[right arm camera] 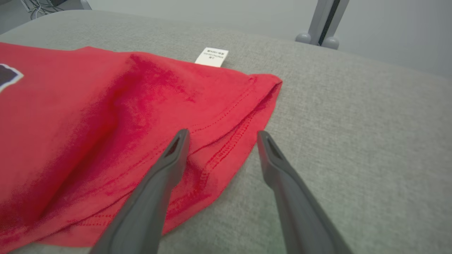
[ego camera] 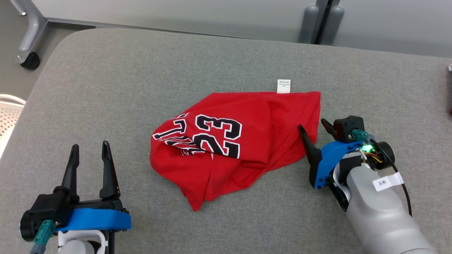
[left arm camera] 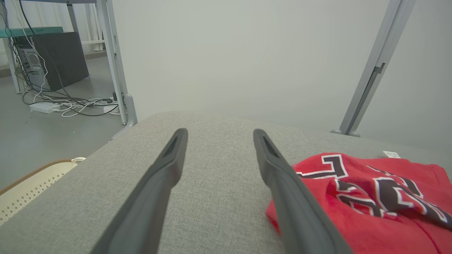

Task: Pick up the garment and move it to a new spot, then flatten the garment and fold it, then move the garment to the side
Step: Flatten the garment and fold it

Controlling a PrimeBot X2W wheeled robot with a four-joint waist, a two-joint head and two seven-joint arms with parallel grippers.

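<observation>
1. Find the red garment (ego camera: pixel 226 148) heaped and unflattened mid-way across the grey padded table (ego camera: pixel 106 88), long axis running from about 8 o'clock to 2 o'clock in the head view, white label (ego camera: pixel 283 86) at its far edge.
2. Note the right gripper (ego camera: pixel 312 124) at the heap's 3 o'clock: fingers spread wide, empty, straddling the stitched hem (right arm camera: pixel 226 141); cannot tell whether touching cloth.
3. Note the left gripper (ego camera: pixel 90 144) at the heap's 8 o'clock, well apart from the cloth, likewise spread and empty.
4. Judge the right arm nearer; probably a pinch on that hem to begin the pick-up.
</observation>
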